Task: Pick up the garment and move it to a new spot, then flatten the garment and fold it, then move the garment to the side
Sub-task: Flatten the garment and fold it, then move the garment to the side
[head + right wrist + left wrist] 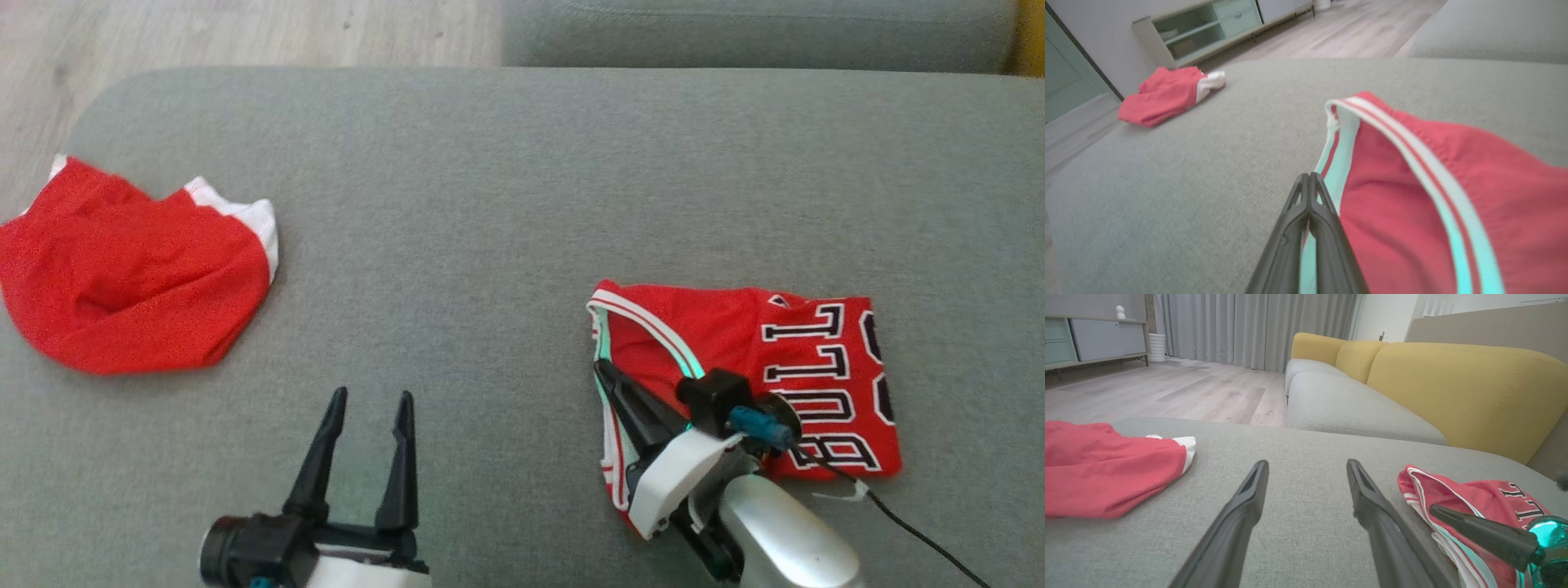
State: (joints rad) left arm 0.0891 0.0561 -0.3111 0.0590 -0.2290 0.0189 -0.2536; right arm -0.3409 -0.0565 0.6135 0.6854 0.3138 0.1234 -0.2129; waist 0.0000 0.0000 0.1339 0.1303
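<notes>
Red folded jersey (735,343) lies on grey woven cushion (490,204).

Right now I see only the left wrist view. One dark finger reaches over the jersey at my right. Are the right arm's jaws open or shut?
Observer: Shut. The right gripper has its jaws pressed together, tips at the white-striped edge of the jersey.
Operator: Is the jersey folded already?
Observer: Yes, the head view shows a compact rectangle, black letters on top.
Operator: Anything lying on it?
Observer: A black cable from that wrist crosses its near edge.
</notes>
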